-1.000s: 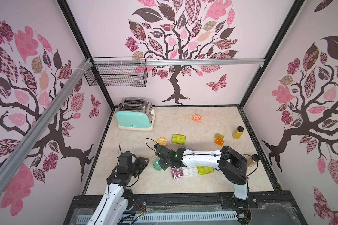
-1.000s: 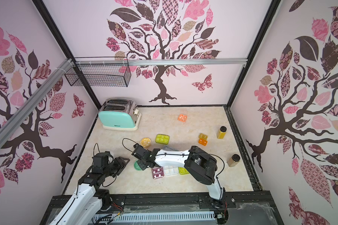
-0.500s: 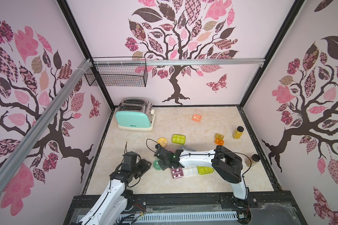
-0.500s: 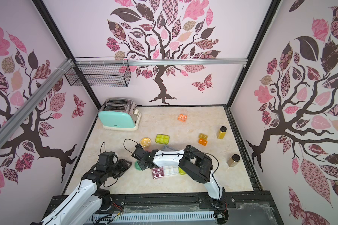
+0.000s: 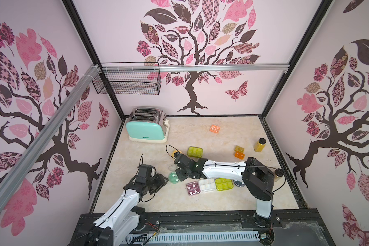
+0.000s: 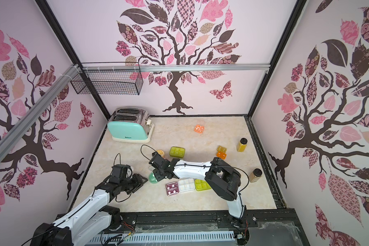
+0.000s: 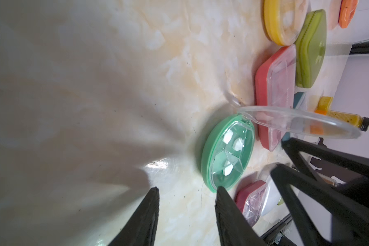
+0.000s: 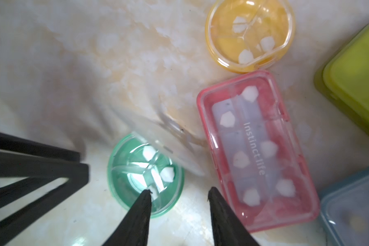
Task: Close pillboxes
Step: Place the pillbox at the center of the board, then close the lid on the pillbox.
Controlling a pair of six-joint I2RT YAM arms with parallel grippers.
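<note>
Judging from how the lids lie, the job looks well along but not finished. Toward the left of the table [image 5: 179, 204], the left claw [image 7: 188, 189] has its fingers apart and holds nothing, with one tip just beside the rim of the round mint pillbox [image 7: 226, 153]. That box seems to be the one in hand. Its green base lies flat on the table, white pills show in wedge-shaped compartments, and its clear lid [image 7: 296, 122] stands up from the hinge, not yet pressed down. The right claw [image 8: 178, 190] hovers above it, its fingers likewise apart and empty, with one tip over the base. Just beside the mint box, the round yellow pillbox [image 8: 250, 34] and the pink rectangular pillbox [image 8: 258, 149] appear to have their translucent lids seated. Further right, the maroon pillbox [image 5: 193, 188], white pillbox [image 5: 207, 184] and yellow-green pillbox [image 5: 223, 184] sit touching in a row near the front edge, and all three look shut. Well apart at the back, the orange pillbox [image 6: 199, 128] seems to have a clear flap raised behind it, so it probably remains to be closed.
</note>
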